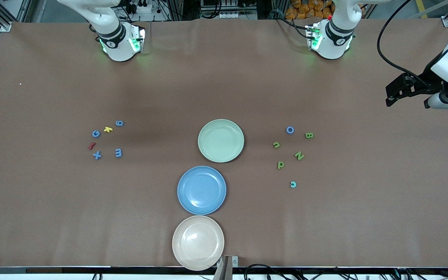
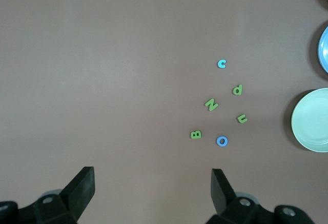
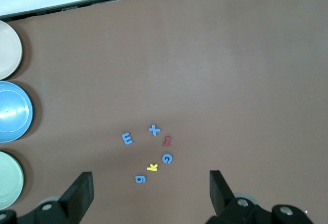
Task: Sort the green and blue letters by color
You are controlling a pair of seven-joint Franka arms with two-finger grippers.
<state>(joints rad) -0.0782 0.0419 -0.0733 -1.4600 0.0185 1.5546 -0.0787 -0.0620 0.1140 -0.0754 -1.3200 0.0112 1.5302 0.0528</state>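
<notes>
Three plates (image 1: 221,140) lie between letter clusters (image 1: 107,139); both grippers' jaws gape wide.

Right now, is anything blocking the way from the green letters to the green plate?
Nothing visible does. The green letters lie loose toward the left arm's end, with bare table between them and the green plate. Both grippers hang open, high above.
</notes>
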